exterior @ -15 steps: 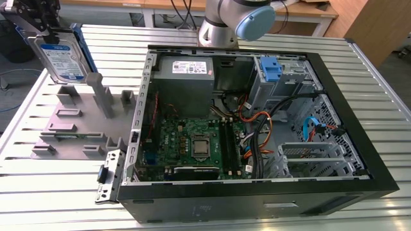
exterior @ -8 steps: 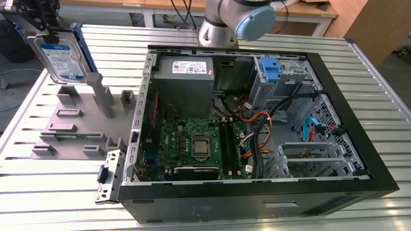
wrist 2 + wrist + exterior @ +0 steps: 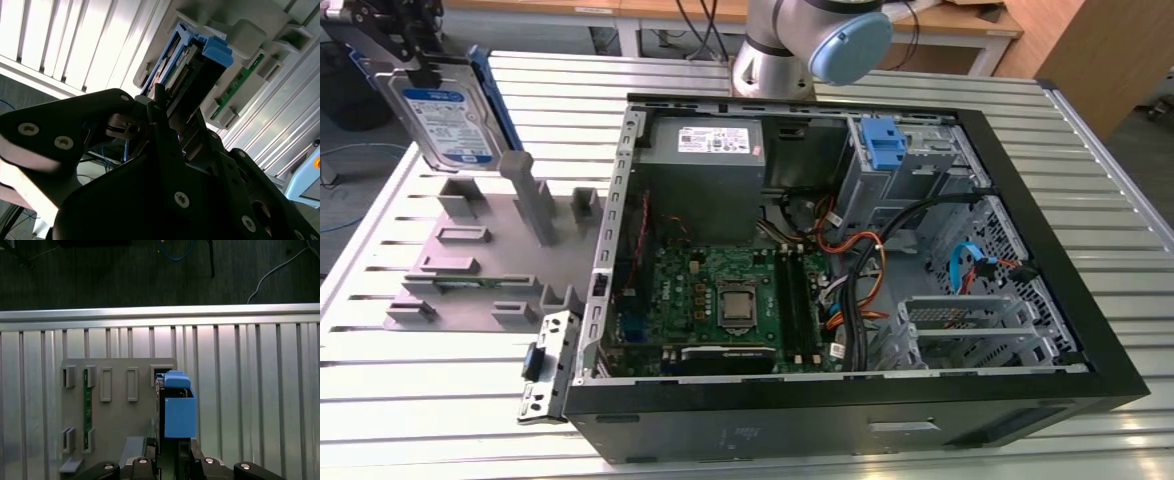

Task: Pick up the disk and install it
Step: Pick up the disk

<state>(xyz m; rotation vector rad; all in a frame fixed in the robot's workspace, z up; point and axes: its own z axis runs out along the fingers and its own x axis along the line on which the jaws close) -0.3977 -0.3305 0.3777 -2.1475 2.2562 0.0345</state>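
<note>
While the pincer (image 3: 414, 55) clamps the disk (image 3: 447, 118) upright just above the grey holder (image 3: 467, 270), near the table's (image 3: 427, 420) far corner on the exterior view's left, the pick-up seems done; installing calls for lining it up with the computer case's (image 3: 854, 405) drive bay (image 3: 907, 170).

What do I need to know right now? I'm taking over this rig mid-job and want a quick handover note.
Gripper: shut on the disk, holding it upright.
Disk: in the air above the grey holder on the slatted table, at the exterior view's left, apart from the open computer case.
Done: the pickup; the disk looks clear of the holder's slots.
Left: the install; the disk is not yet in the case.
</note>
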